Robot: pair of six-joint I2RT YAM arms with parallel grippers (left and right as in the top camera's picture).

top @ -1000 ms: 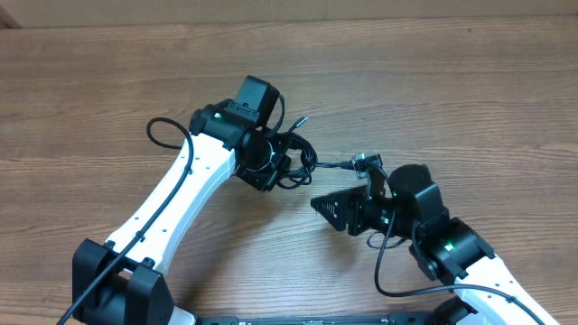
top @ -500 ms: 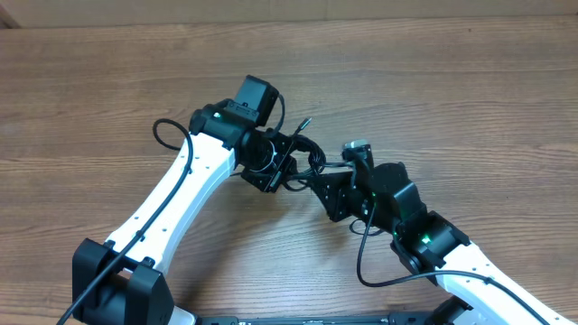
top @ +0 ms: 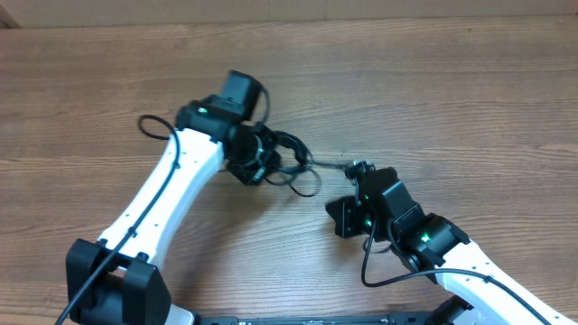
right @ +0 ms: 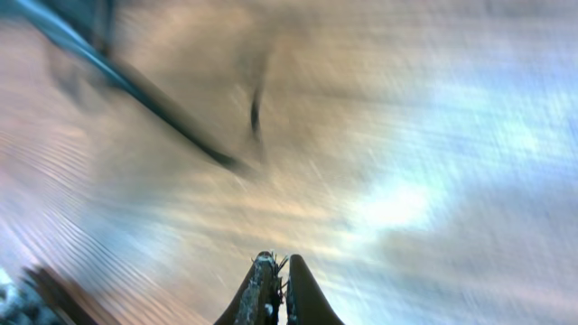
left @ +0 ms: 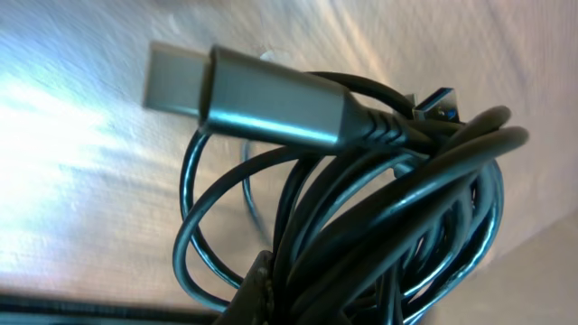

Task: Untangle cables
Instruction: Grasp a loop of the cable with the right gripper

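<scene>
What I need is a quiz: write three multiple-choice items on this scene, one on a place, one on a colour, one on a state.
1. Where is the bundle of cables? A in the left hand; B in a box; C on a hook.
2. What colour is the housing of the plug? A red; B grey; C yellow.
3. How does the right hand stand? A wide open; B shut; C clamped on a cup.
Answers: A, the overhead view shows the loops at that hand's tip; B, the left wrist view shows grey metal; B, the right wrist view shows its fingers pressed together.
</scene>
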